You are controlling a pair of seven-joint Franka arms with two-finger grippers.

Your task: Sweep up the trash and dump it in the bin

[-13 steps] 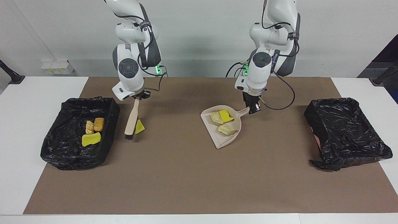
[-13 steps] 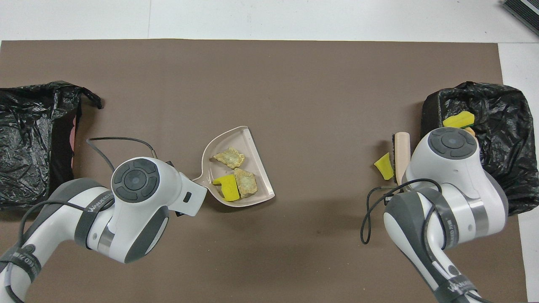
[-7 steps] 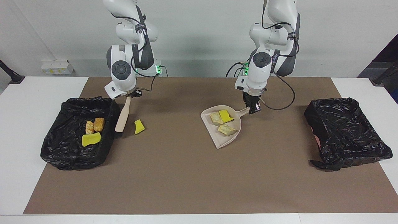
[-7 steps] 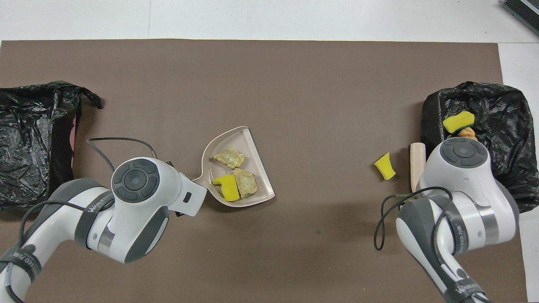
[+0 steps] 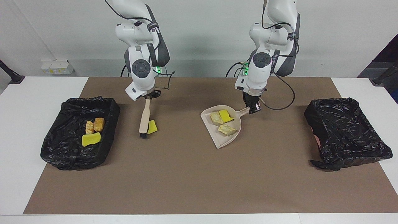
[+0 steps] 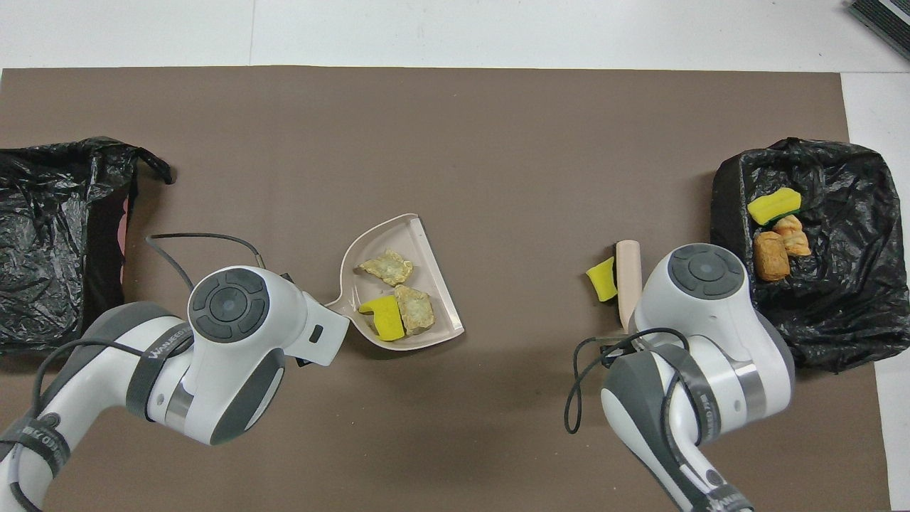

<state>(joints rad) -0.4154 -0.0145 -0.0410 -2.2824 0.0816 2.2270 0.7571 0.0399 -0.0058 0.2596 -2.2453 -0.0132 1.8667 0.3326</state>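
My right gripper (image 5: 148, 97) is shut on the handle of the beige brush (image 5: 145, 118). The brush's bristles rest on the mat against a loose yellow sponge scrap (image 5: 152, 127), which also shows in the overhead view (image 6: 603, 279) beside the brush (image 6: 627, 281). My left gripper (image 5: 254, 108) is shut on the handle of the beige dustpan (image 5: 231, 140), which lies on the mat mid-table. The dustpan (image 6: 441, 334) holds one yellow sponge chunk (image 6: 384, 318) and two tan pieces (image 6: 386, 266). In the overhead view both grippers are hidden under the arms.
A black-lined bin (image 5: 56, 149) at the right arm's end holds a yellow sponge (image 5: 91, 139) and two tan-orange pieces (image 5: 99, 124). A second black-lined bin (image 5: 342, 130) stands at the left arm's end with no scraps visible in it. A brown mat (image 5: 186, 180) covers the table.
The right arm swung the brush toward its bin, then back, and pushed the loose yellow sponge a short way toward the dustpan. The left arm and dustpan have not moved.
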